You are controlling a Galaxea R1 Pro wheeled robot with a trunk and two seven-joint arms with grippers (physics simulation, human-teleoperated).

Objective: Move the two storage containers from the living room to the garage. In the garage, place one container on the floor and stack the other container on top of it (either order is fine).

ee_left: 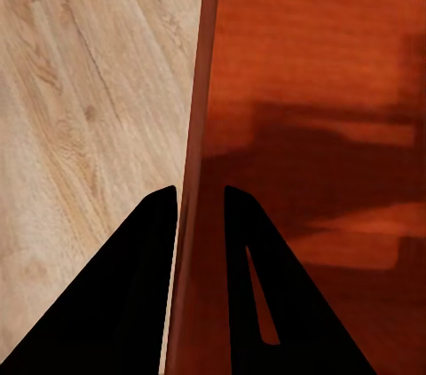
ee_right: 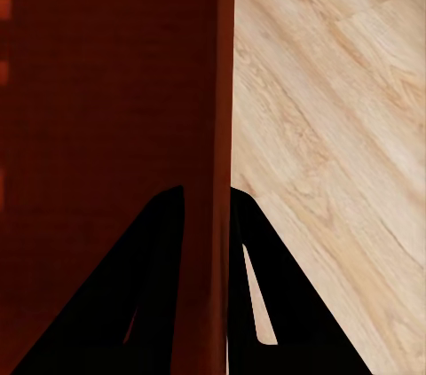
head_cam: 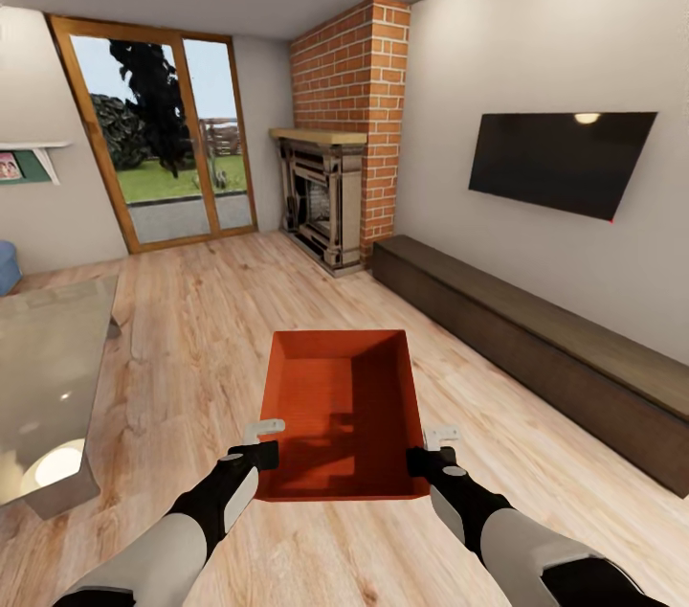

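1. Red-orange bin, open top, sits low centre in head view, held up over the light wood floor between both arms.
2. Left gripper is at the bin's near left corner. Left wrist view: its two dark fingers straddle the bin's left wall, one outside over the floor, one inside over the bin's bottom. Clamped on the wall.
3. Right gripper is at the near right corner. Right wrist view: fingers sit either side of the right wall, one inside the bin, one outside above the planks. Also clamped on the wall.
4. Bin looks level, long axis pointing away from the robot; inside is bare apart from shadows of the grippers.
5. Room: living rm w/ beige walls. Brick fireplace stands ahead at the far corner, wooden mantel on top.
6. Glass patio door w/ wood frame to the left of the fireplace; grass and trees outside.
7. Black TV hangs on the right wall, above a long dark low cabinet running along that wall.
8. Glass-topped low table at the left edge, well apart from the bin; a blue sofa corner just behind it.
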